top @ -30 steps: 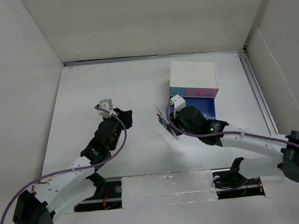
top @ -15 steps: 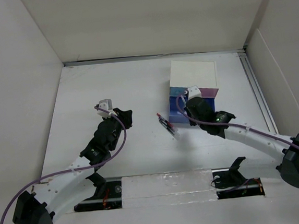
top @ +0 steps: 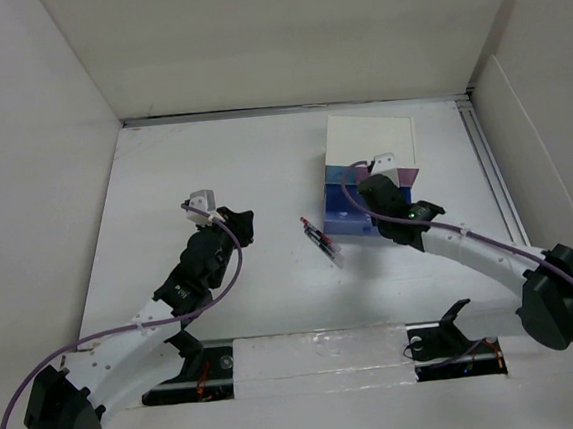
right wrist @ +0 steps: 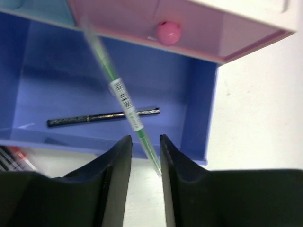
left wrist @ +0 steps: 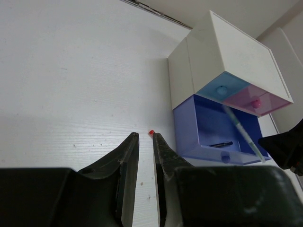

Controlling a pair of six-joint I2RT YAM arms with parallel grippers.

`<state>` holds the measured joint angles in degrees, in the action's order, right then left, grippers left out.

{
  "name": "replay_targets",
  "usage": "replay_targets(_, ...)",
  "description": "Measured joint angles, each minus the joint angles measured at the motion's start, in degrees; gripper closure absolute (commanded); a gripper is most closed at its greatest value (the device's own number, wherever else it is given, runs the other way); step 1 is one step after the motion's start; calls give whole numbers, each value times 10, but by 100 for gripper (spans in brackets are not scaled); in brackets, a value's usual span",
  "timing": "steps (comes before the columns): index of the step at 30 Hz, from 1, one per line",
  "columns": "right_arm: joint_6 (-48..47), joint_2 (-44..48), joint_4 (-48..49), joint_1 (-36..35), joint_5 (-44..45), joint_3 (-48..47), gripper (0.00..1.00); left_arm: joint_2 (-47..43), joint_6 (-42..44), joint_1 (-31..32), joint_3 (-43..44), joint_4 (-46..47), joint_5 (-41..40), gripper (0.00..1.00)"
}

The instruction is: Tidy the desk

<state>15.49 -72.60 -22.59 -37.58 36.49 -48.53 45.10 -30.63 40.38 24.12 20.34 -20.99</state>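
The desk (top: 212,171) is a white tabletop. At its back right stands a white drawer box (top: 369,142) with its blue drawer (right wrist: 57,71) pulled out. My right gripper (right wrist: 145,138) hangs over that drawer's front wall, jaws apart. A green pen (right wrist: 124,101) slants loose between them, its upper end blurred and its lower end against the right finger. A black pen (right wrist: 102,117) lies in the drawer. My left gripper (left wrist: 145,135) hovers high over the desk left of the box, shut to a narrow slit on nothing.
A small bundle of pens (top: 321,240) with a red tip (left wrist: 151,133) lies on the desk left of the blue drawer. The pink drawer (right wrist: 156,19) and teal drawer (left wrist: 220,90) above it are closed. White walls enclose the desk.
My right arm swung from the pen bundle up and right to the blue drawer, carrying the green pen. Its jaws have just parted. The left arm has not moved.
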Motion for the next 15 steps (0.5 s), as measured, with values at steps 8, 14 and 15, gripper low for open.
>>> replay_targets(8, 4, 29, 12, 4, 26, 0, 68, 0, 0, 0, 0, 0, 0, 85)
replay_targets(14, -3, 118, 73, -54, -64, 62, 100, 0, 0, 0, 0, 0, 0, 85)
replay_targets(15, -2, 124, 89, -64, -92, 74, 100, 0, 0, 0, 0, 0, 0, 85)
